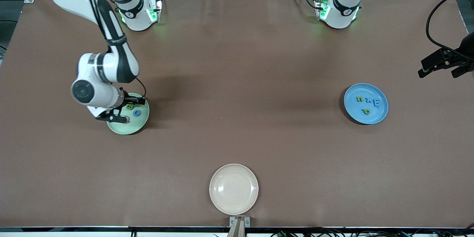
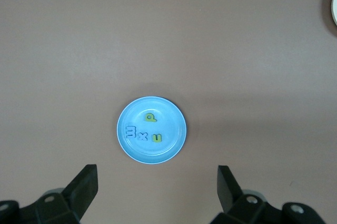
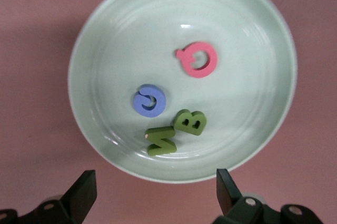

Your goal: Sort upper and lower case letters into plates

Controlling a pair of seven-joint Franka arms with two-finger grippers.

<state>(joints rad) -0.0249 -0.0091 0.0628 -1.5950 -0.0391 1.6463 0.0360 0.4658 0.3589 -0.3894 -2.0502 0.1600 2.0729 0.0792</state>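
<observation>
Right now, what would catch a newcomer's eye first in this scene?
The right gripper hangs open over the pale green plate, which holds four letters, among them a pink Q. At the left arm's end, the blue plate holds four more. The cream plate sits nearest the camera.

The front view looks down from high across the table (image 1: 237, 63), facing the two robot bases along its top edge — most of the tabletop fits in it. The left wrist view looks straight down from well above the blue plate (image 2: 151, 129), which the front view also shows (image 1: 366, 103). The right wrist view hangs close over the pale green plate (image 3: 181, 76) — it fills the picture — shared with the front view (image 1: 127, 126).
</observation>
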